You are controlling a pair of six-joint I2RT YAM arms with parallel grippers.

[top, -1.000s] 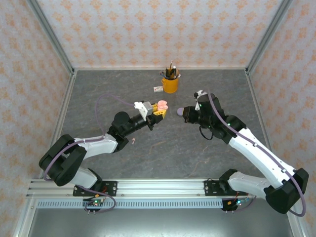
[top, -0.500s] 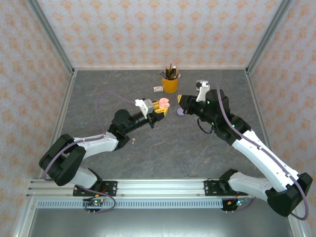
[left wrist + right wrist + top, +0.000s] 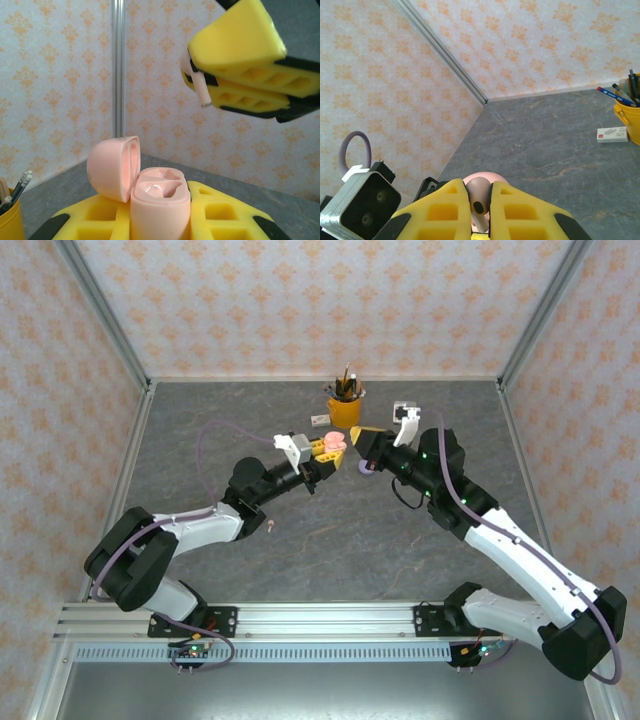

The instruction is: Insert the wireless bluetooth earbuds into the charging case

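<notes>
My left gripper (image 3: 322, 449) is shut on a pale pink round charging case (image 3: 334, 443), held up off the table. In the left wrist view the case body (image 3: 160, 202) stands upright between the yellow fingers (image 3: 227, 215), its lid (image 3: 112, 167) hinged open to the left and both sockets bare. My right gripper (image 3: 358, 446) is shut on a pale pink earbud (image 3: 479, 197), stem pointing down. It hangs just above and right of the open case, where its stem (image 3: 199, 89) pokes out of the right fingers (image 3: 240, 60). The case (image 3: 482, 177) peeks out behind the earbud.
A lilac round case (image 3: 367, 468) lies on the table under my right wrist. One tiny earbud (image 3: 272, 528) rests by the left forearm. At the back stand a yellow pencil cup (image 3: 344, 410) and a white eraser (image 3: 319, 420). Walls close in three sides.
My right gripper has swung left and farther back with the earbud, ending close above the pink case. The left gripper has edged the case slightly toward the back.
</notes>
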